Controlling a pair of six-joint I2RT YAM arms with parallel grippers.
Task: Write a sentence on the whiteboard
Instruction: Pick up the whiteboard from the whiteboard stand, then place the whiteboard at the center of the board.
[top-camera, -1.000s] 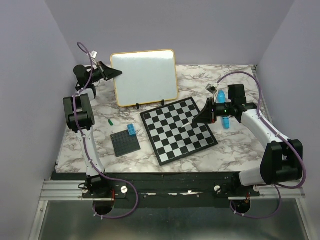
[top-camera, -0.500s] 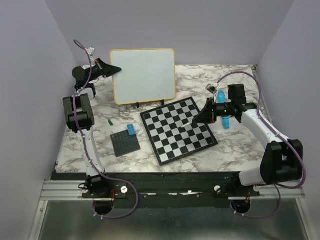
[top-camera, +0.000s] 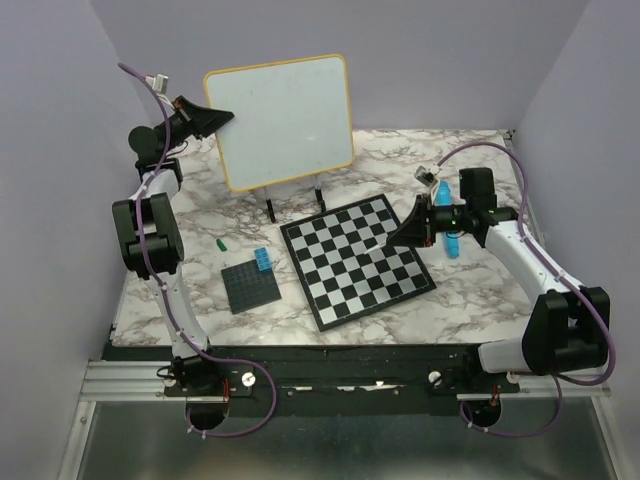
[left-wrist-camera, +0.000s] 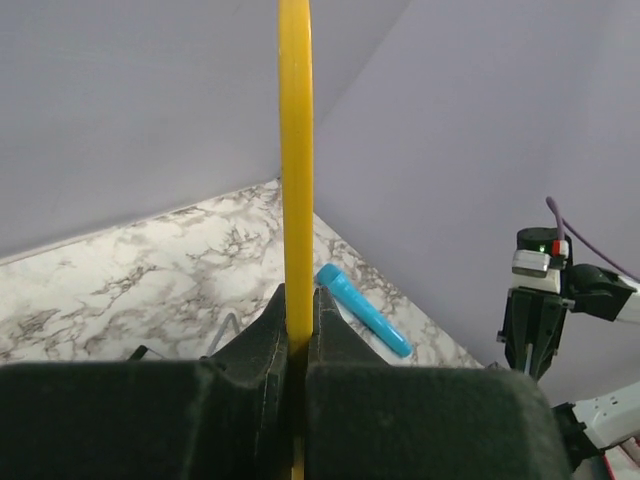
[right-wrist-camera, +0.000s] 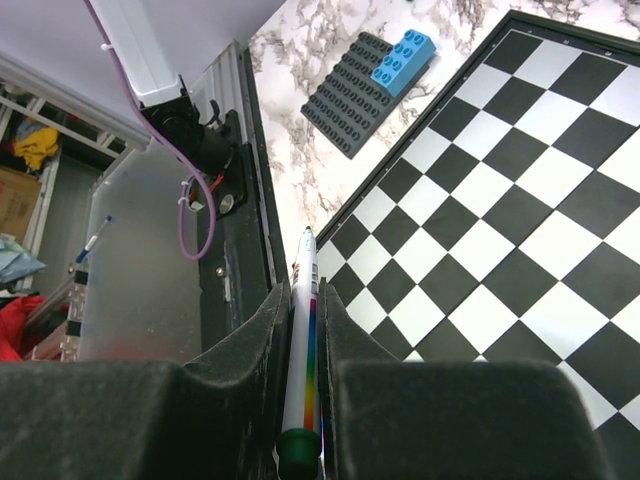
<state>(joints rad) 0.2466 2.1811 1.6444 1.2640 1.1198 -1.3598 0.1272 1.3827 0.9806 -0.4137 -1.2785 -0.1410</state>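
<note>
The whiteboard (top-camera: 285, 118), white with a thin yellow frame, hangs tilted above the back of the table. Two grey stand legs (top-camera: 272, 207) with black feet stay on the table below it. My left gripper (top-camera: 215, 118) is shut on its left edge. In the left wrist view the yellow frame (left-wrist-camera: 295, 150) rises straight out of the closed left gripper (left-wrist-camera: 297, 300). No sentence shows on the board's face. Over the chessboard's right corner, my right gripper (top-camera: 393, 238) is shut on a white marker (right-wrist-camera: 305, 330) with a rainbow stripe and a green end, its tip poking past the fingertips (right-wrist-camera: 275, 305).
A black-and-white chessboard (top-camera: 355, 260) lies mid-table. Left of it lies a dark grey studded plate (top-camera: 248, 287) with a blue brick (top-camera: 262, 260) on it. A small green piece (top-camera: 221, 244) is close by. A blue tube (top-camera: 449, 243) lies beside the right arm.
The left gripper has risen with the whiteboard, lifting it off the table and tilting it. The right arm has barely moved.
</note>
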